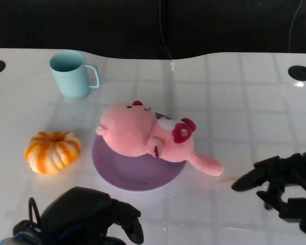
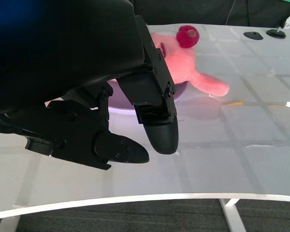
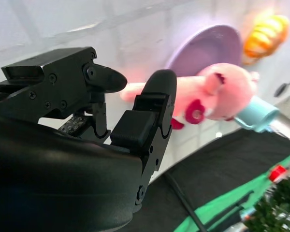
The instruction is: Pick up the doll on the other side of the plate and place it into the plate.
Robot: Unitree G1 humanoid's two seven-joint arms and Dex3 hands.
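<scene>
Now right hand [image 1: 280, 186] beside doll [image 1: 148, 135], empty.

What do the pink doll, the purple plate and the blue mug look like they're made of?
Pink doll: soft plush fabric, matte and fuzzy. Purple plate: probably plastic, smooth with a faint sheen. Blue mug: plastic or glazed ceramic; its even, smooth surface leaves that open.

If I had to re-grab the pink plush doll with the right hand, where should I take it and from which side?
Probably the long pink leg or tail that sticks out past the rim of the purple round plate toward the right hand. It is narrow, lies flat on the white table and is the nearest part. Come from the robot's right, fingers straddling it. The pink plush doll itself is bulky.
</scene>
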